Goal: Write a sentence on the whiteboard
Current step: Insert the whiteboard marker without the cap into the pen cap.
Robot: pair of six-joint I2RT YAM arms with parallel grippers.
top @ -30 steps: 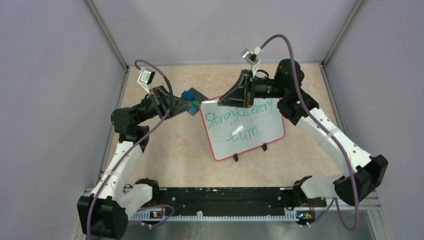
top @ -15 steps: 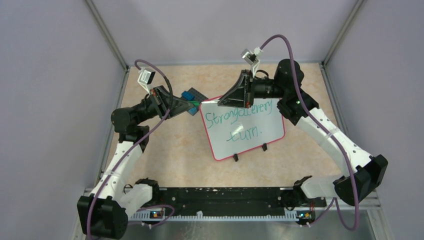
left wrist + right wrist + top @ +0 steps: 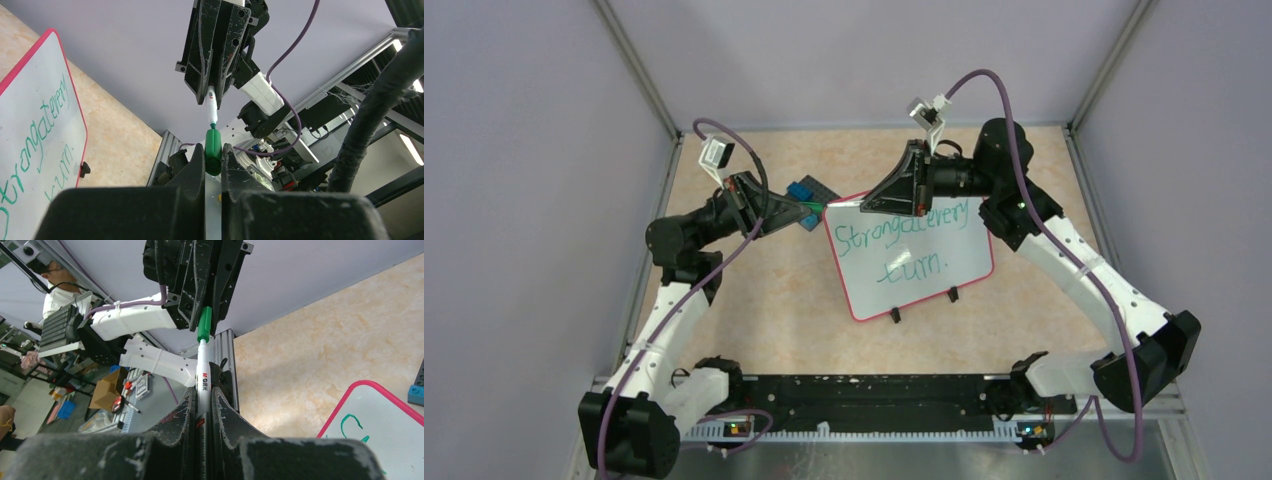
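The whiteboard [image 3: 954, 272], white with a red-pink rim, stands on small black feet at mid-table and bears green handwriting in two lines. It also shows in the left wrist view as the whiteboard [image 3: 35, 120]. Off its upper left corner my two grippers meet tip to tip. My left gripper [image 3: 809, 208] [image 3: 213, 150] is shut on a green cap [image 3: 213, 142]. My right gripper [image 3: 864, 205] [image 3: 202, 392] is shut on the white marker [image 3: 203, 370]. The marker's tip end goes into the green cap [image 3: 204, 324].
A small dark-grey plate with blue blocks [image 3: 809, 192] lies just behind the left gripper, next to the board's upper left corner. Metal rails [image 3: 646, 260] and grey walls bound the tan tabletop on both sides and at the back.
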